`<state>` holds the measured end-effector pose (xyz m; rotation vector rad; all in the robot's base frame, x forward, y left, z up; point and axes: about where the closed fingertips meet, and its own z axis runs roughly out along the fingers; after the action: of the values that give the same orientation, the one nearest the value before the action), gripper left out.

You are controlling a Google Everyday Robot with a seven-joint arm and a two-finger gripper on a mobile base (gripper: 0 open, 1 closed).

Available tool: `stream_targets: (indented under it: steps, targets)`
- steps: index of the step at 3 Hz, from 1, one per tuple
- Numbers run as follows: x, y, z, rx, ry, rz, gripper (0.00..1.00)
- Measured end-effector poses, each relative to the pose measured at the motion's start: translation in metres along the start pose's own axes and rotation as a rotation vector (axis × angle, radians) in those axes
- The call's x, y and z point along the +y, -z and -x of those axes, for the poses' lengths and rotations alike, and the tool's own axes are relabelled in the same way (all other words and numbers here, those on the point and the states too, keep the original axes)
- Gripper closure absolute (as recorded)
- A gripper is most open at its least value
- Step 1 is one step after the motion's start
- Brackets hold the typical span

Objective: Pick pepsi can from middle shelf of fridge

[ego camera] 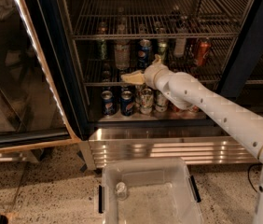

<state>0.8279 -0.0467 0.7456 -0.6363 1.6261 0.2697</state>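
The fridge [246, 45] stood open, its glass door [19, 83] swung to the left. The pepsi can [144, 53] stood upright on the middle shelf [98, 76], near the middle of its width, between a clear bottle [121, 53] and a green can [162, 50]. The gripper [130, 77] hovered at that shelf's front edge, just below and left of the can, apart from it; it was open. A plastic bin [110, 171] sat on the floor below.
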Motion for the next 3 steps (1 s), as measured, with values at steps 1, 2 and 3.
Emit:
stream_targets:
  steps: [1, 2, 3]
  targets:
    - [-0.017, 0.005, 0.006, -0.054, -0.019, -0.124, 0.23]
    - [-0.038, 0.016, 0.016, -0.079, -0.027, -0.190, 0.04]
    - [-0.038, 0.016, 0.016, -0.079, -0.027, -0.189, 0.00]
